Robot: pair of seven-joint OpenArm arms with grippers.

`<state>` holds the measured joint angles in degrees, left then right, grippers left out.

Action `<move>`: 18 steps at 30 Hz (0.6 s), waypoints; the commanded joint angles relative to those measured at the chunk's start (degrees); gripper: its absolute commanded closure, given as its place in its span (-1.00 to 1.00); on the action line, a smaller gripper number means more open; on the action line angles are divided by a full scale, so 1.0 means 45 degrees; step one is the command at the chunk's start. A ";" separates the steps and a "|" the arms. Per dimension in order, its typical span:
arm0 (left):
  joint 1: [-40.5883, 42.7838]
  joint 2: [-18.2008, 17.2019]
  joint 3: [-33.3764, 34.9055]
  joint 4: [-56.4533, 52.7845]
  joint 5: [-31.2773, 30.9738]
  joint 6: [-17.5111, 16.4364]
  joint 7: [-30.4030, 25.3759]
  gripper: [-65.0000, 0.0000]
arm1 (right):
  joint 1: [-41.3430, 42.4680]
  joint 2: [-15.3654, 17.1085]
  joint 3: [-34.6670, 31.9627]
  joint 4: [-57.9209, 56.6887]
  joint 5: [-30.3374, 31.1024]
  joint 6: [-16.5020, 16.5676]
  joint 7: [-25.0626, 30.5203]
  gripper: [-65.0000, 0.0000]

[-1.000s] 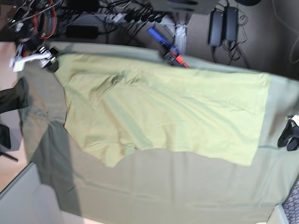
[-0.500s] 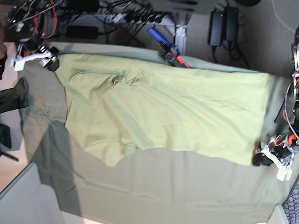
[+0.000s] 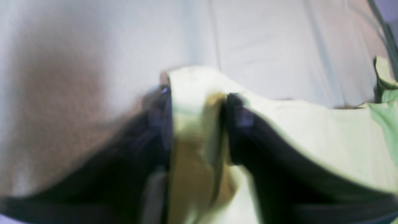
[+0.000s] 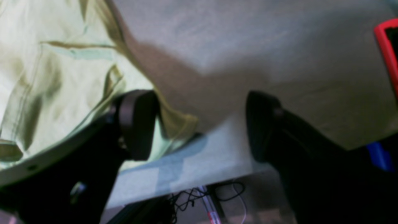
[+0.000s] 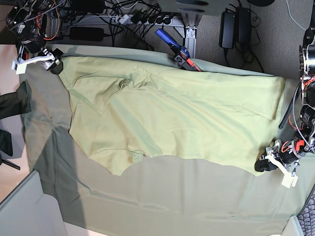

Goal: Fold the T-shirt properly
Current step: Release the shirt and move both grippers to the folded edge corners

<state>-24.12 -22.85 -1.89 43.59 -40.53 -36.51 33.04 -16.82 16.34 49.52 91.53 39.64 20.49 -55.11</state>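
The pale yellow-green T-shirt [image 5: 172, 113] lies spread on the grey-green table cloth [image 5: 172, 201]. My left gripper [image 5: 261, 166] is at the shirt's lower right corner. In the left wrist view [image 3: 199, 124] its dark fingers [image 3: 239, 124] stand close together with a bunched fold of the shirt [image 3: 311, 133] between them; the view is blurred. My right gripper [image 5: 55, 63] is at the shirt's upper left corner. In the right wrist view [image 4: 199, 130] it is wide open, with the shirt's corner [image 4: 177, 124] lying below the fingers [image 4: 136, 124].
A blue and red tool [image 5: 177, 51] lies at the table's far edge. Cables and power bricks [image 5: 236, 24] are on the floor behind it. A dark object [image 5: 12, 101] sits at the left edge. A red-rimmed thing [image 4: 385, 53] shows in the right wrist view.
My left arm has come in from the right and moved left to the shirt's lower right corner. My right gripper has stayed at the upper left corner.
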 commanded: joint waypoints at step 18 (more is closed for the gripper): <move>-0.0175 -0.0238 -0.0073 0.2351 -0.2142 -0.0775 0.2079 1.00 | 0.4828 0.2730 0.0282 -0.0695 0.0330 0.0627 0.0763 -0.37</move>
<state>-23.31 -23.16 -1.93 53.23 -48.80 -38.83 43.35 4.08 27.27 50.54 87.48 40.49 20.64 -52.95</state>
